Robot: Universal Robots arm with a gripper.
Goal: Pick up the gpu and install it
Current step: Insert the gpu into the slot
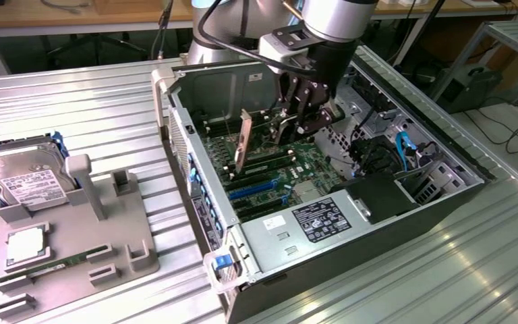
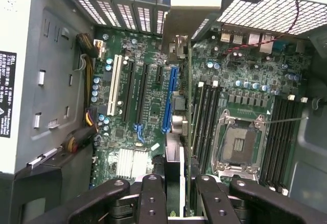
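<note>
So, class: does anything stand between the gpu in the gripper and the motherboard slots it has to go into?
Nothing visible does. The gripper holds the gpu on edge inside the open case, over the motherboard's expansion slots. The blue slot beside it looks empty.

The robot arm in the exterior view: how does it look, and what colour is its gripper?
The arm has rounded silver-grey segments, with a black cable looping beside it. Its gripper is black, with jointed fingers built from linked segments carrying round screws.
</note>
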